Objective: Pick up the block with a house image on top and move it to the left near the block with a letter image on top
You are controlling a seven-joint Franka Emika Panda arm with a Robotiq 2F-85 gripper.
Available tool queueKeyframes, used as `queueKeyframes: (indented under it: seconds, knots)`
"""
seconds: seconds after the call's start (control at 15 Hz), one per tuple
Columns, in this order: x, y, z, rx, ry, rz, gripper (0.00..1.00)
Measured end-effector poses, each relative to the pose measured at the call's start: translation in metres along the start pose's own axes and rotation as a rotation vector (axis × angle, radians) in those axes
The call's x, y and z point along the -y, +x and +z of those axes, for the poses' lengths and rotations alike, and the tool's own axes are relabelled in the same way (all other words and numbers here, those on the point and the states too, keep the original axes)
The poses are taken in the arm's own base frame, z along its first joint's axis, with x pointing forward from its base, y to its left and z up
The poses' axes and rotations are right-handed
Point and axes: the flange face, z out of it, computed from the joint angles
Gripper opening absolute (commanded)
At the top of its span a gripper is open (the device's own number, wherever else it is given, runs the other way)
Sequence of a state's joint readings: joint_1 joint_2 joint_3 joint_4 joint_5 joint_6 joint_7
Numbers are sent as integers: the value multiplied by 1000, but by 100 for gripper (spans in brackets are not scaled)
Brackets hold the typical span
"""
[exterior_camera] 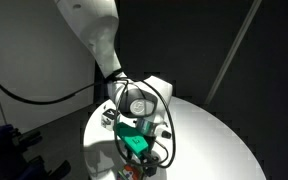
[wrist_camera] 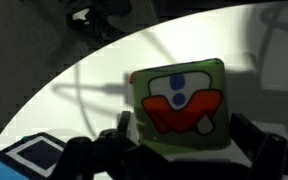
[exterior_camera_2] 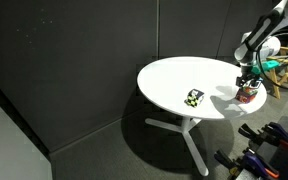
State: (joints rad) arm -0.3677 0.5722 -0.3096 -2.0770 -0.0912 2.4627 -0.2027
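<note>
The house block (wrist_camera: 179, 105) fills the wrist view, with a green top carrying a red-orange shape and white patches. My gripper (wrist_camera: 184, 140) has a dark finger close against each side of it and is fully open. In an exterior view the gripper (exterior_camera_2: 246, 90) is down at this reddish block (exterior_camera_2: 246, 98) near the right edge of the round white table (exterior_camera_2: 169, 80). The letter block (exterior_camera_2: 193, 97), with a black top and lighter sides, sits apart from it, nearer the table's middle front. The arm and gripper (exterior_camera: 139, 155) show over the table in both exterior views.
The table's edge (wrist_camera: 44, 100) curves close behind the block, with dark floor and cables beyond. A blue-and-white item (wrist_camera: 29, 155) lies at the lower left of the wrist view. Dark wall panels stand behind the table. Equipment stands on the floor at the right (exterior_camera_2: 269, 135).
</note>
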Motion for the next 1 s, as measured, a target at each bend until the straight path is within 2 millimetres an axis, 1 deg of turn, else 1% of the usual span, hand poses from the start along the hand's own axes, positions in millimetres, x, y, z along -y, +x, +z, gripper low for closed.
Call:
queueKeyframes:
  seconds: [0.13, 0.27, 0.53, 0.6, 0.8, 0.87, 1.0]
  knots:
    - [0, 2, 2, -1, -3, -1, 56]
    - [0, 3, 1, -5, -4, -2, 43]
    - [-1, 6, -2, -12, -8, -4, 20]
    - [-1, 7, -3, -13, -12, -7, 19]
    - [0, 8, -6, -17, -28, -25, 9]
    - [0, 8, -9, -19, -34, -31, 11]
    - [2, 10, -15, -25, -49, -45, 7]
